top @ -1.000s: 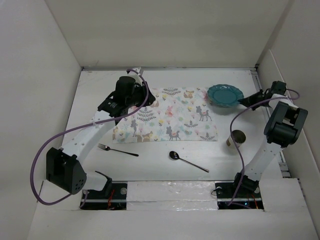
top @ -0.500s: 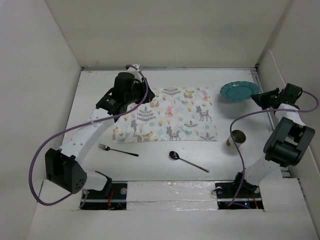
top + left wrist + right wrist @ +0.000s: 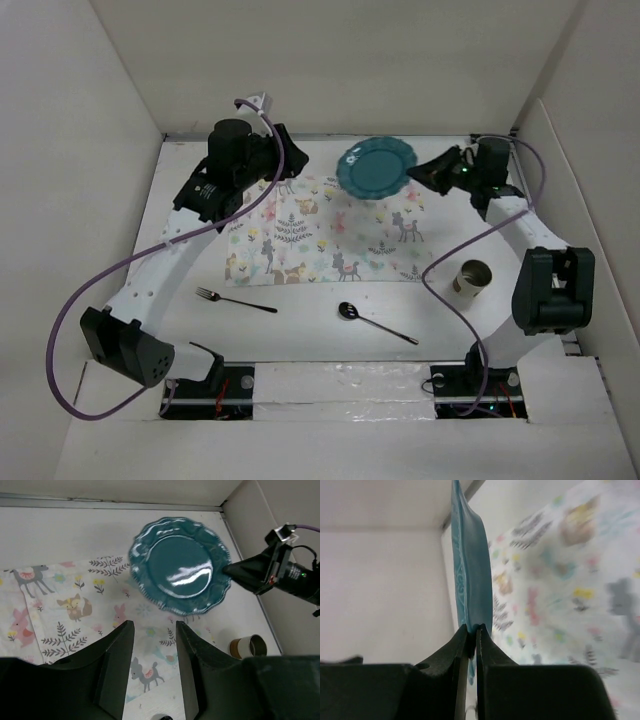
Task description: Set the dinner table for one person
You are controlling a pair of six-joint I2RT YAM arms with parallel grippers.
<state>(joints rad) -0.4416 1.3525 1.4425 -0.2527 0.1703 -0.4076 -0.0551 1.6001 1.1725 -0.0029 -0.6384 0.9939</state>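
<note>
Top view overlooked the counter (image 3: 300, 330) from behind; both wrist views faced the plate (image 3: 180, 565), right wrist closest.

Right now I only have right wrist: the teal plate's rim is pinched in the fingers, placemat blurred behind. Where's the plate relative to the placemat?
Observer: In the top view the teal plate overlaps the far edge of the placemat, with the right gripper on its right rim.
Operator: Left arm in the way?
Observer: No. The left gripper is open and empty, by the placemat's far-left corner, apart from the plate.
Operator: Where's the cutlery?
Observer: The fork and spoon lie on the table near the bases, off the placemat. The cup stands to its right.
</note>
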